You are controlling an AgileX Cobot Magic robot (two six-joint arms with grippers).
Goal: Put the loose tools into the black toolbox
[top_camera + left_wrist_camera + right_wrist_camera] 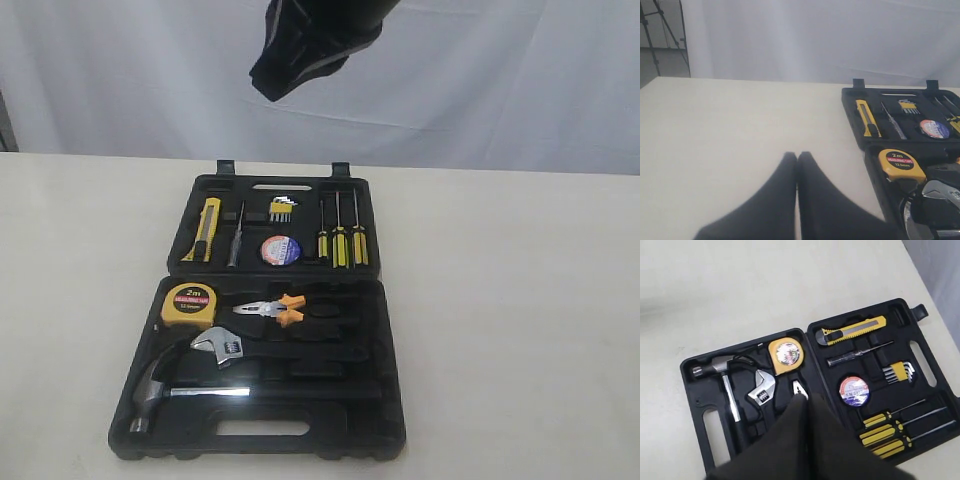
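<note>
Many tools lie in the open toolbox (350, 435), among them pliers (270, 311), tape roll (281, 250), tape measure (189, 304), knife (206, 230); left gripper (797, 156) pinched closed, empty, beside it; right gripper (804, 399) closed, empty, above it.

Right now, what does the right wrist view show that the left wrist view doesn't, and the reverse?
Right wrist only: the slot handle of the hammer's half. Left wrist only: a tripod beyond the table. Both: utility knife, tape measure, tape roll, wrench, hex keys.
</note>
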